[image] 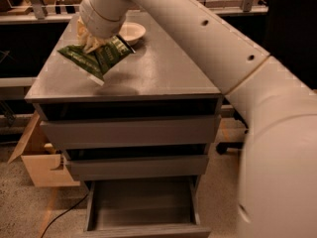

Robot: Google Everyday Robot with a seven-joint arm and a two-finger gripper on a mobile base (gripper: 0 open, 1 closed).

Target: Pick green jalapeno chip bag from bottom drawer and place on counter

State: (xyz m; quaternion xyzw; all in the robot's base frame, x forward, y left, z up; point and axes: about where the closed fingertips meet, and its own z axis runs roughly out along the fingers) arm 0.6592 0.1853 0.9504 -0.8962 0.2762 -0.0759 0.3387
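One long white arm (198, 29) fills the picture from 4 o'clock up to 11 o'clock, crossing above the far right corner of the grey cabinet. The cabinet's top, the surface (163, 68), is a broad flat grey slab that overhangs the drawers a little at its 6 o'clock edge and its sides.

Three grey drawers sit below it. The top drawer (129, 131) and the middle drawer (138, 166) look pushed in, each with a dark gap above its front. The bottom drawer (143, 205) is pulled out toward 6 o'clock, and only its grey floor and side walls show inside.

On the floor at 9 o'clock of the cabinet stands a cardboard box (47, 168), just beside the drawers; its inside cannot be seen. A dark cable (62, 214) runs across the floor at 7 o'clock.

A pale bowl (132, 32) rests on the surface near its 12 o'clock edge, partly hidden by the arm; what it holds cannot be told.

The green jalapeno chip bag (96, 58) hangs tilted over the surface's 10 o'clock part, inside the left edge, one white-seamed corner pointing down. Its shadow lies on the grey top at 5 o'clock of it, so it appears lifted. The end effector (89, 39) grips the bag's upper part, its pale fingers closed around the foil, at 8 o'clock of the bowl.

From the surface's middle to its 3 o'clock and 6 o'clock edges, plain grey shows.
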